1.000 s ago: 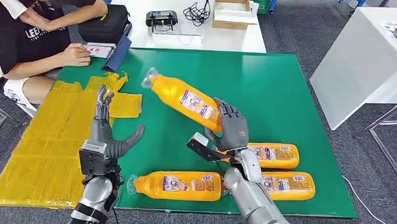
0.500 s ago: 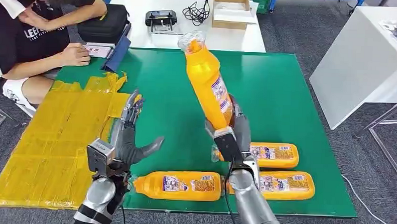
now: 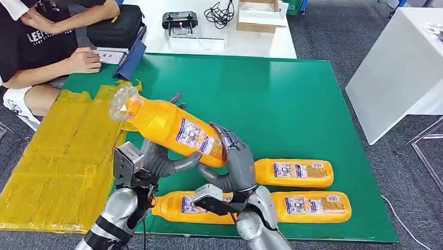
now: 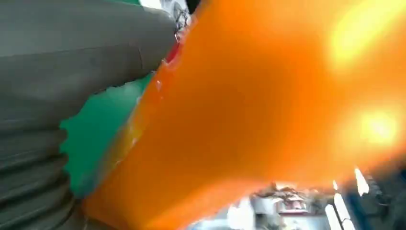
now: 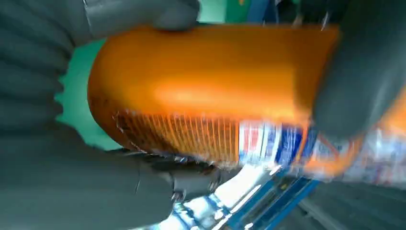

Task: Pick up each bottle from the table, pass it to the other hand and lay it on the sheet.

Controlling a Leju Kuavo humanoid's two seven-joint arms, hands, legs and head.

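Orange bottle (image 3: 174, 129) tilted above the green table (image 3: 298, 100), our right hand (image 3: 237, 164) gripping its base, left hand (image 3: 159, 159) cupping beneath, yellow sheet (image 3: 56, 164) just left.

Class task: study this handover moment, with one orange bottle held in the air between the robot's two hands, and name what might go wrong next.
1. The raised bottle is tilted, with the right hand gripping its base and the left hand under its middle. If the right hand lets go early, the bottle may slip.
2. Three more bottles lie right below, so a dropped bottle could knock them.
3. The yellow sheet looks wrinkled, so a laid bottle might roll.
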